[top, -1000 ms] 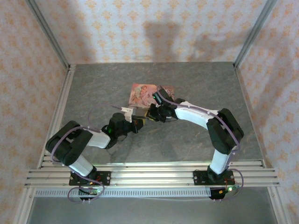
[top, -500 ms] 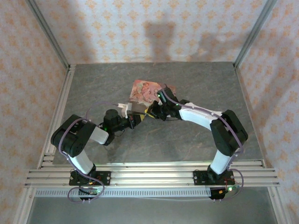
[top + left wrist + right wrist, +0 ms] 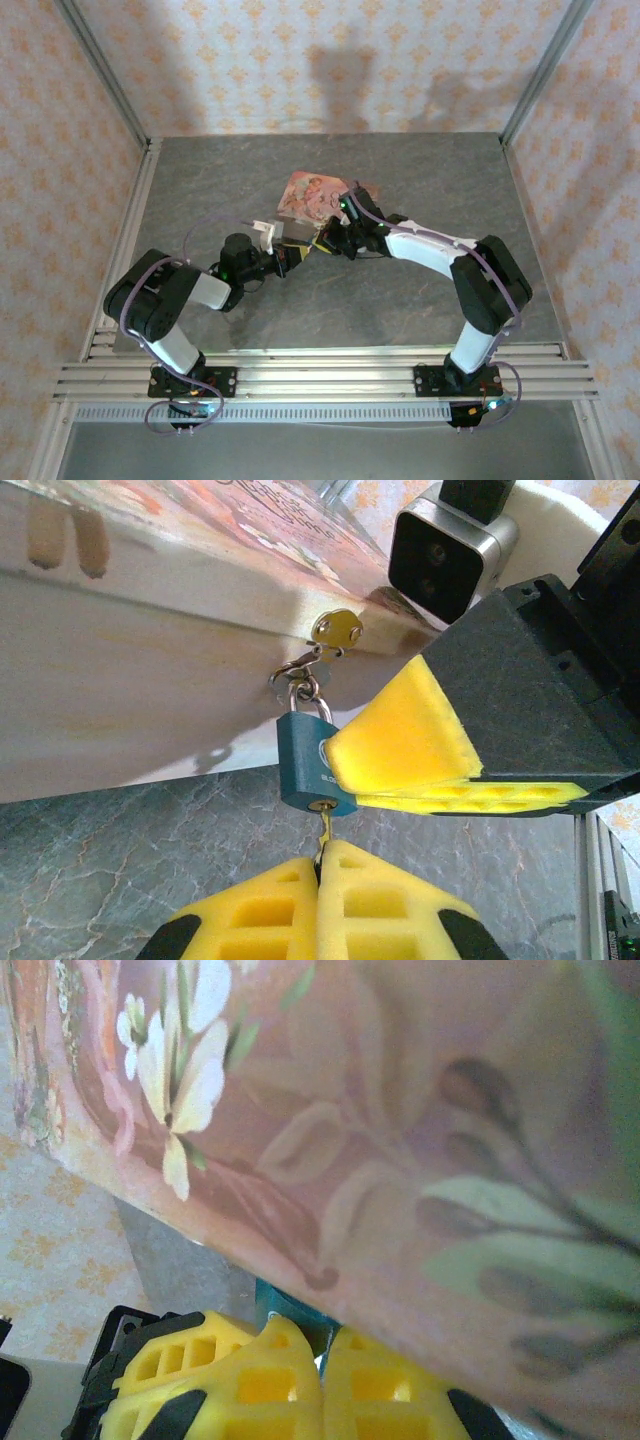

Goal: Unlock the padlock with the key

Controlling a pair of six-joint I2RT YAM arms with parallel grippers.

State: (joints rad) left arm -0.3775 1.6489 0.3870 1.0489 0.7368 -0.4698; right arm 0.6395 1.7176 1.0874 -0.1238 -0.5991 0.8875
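Left gripper (image 3: 320, 868) jaws pinch the key (image 3: 323, 831), inserted in the padlock (image 3: 303, 770); right gripper (image 3: 322, 1358) jaws press against the padlock body.

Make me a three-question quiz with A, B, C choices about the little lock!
1. Where does the padlock hang?
A) on the box's latch
B) on a bike chain
C) on a door handle
2. What colour is its body?
A) red
B) blue
C) white
3. The left claw is:
A) wide open
B) shut on a spoon
C) shut on the key
Answers: 1 A, its shackle loops through the latch; 2 B, the body is blue; 3 C, both pads pinch the key below the keyhole.
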